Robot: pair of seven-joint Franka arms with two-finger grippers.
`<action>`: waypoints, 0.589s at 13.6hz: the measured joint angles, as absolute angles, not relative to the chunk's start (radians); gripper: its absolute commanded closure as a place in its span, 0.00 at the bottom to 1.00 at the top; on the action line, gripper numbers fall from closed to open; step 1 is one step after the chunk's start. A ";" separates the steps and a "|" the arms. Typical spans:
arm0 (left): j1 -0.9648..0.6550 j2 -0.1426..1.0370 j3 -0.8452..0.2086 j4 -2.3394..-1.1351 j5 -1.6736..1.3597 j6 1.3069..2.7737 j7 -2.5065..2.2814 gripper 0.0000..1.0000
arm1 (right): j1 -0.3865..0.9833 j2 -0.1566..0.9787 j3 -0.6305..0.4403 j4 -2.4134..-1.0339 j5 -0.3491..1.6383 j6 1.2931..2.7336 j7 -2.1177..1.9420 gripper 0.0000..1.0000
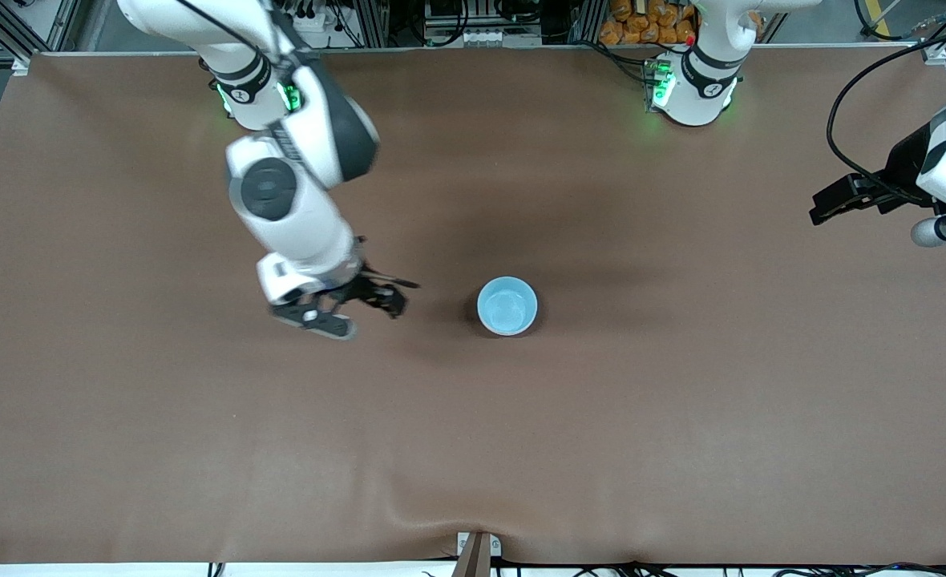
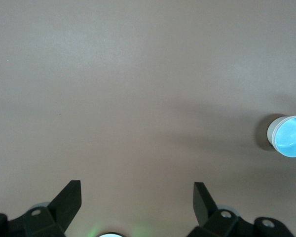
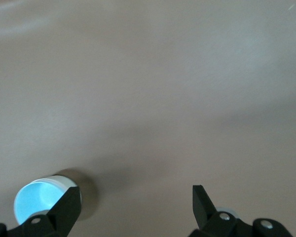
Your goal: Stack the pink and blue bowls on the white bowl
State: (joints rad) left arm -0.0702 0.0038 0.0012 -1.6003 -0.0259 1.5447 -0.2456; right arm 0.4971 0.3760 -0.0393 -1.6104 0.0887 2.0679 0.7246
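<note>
Two Franka arms stand at a brown table, their bases along the top edge of the front view. One stack of bowls sits just right of the frame's centre in that view; only its top member, the blue bowl, shows from above, upright with its mouth open to the camera. In the left wrist view the blue bowl lies at the right edge of the frame, and a pale whitish wall shows along its side below the rim; whether that wall belongs to a white or a pink bowl cannot be told. In the right wrist view the blue bowl lies at the lower left of the frame, partly hidden by one dark finger.

Right gripper: left of centre in the front view, over bare table beside the stack toward the right arm's end, apart from the bowl. Its pincer stands wide and holds nothing, as the right wrist view shows by the broad gap between its two fingers.

Left gripper: at the right edge of the front view, over the left arm's end of the table, well apart from the stack; this arm waits. Its fingers stand wide apart in the left wrist view, with nothing between them.
</note>
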 measured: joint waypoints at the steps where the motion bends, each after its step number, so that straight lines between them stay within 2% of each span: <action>1: -0.070 0.004 0.001 -1.600 -0.026 1.545 -0.246 0.00 | 0.462 0.357 -0.039 -1.613 0.088 2.038 0.668 0.00; 8: -0.070 0.004 0.002 -1.600 -0.026 1.545 -0.246 0.00 | 0.180 0.187 -0.041 -1.662 0.082 1.808 0.209 0.00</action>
State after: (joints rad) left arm -0.0703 0.0038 0.0021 -1.6000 -0.0260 1.5447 -0.2456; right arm 0.1802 0.1869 -0.0415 -1.6621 0.0824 1.8079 0.2095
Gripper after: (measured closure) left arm 0.000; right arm 0.000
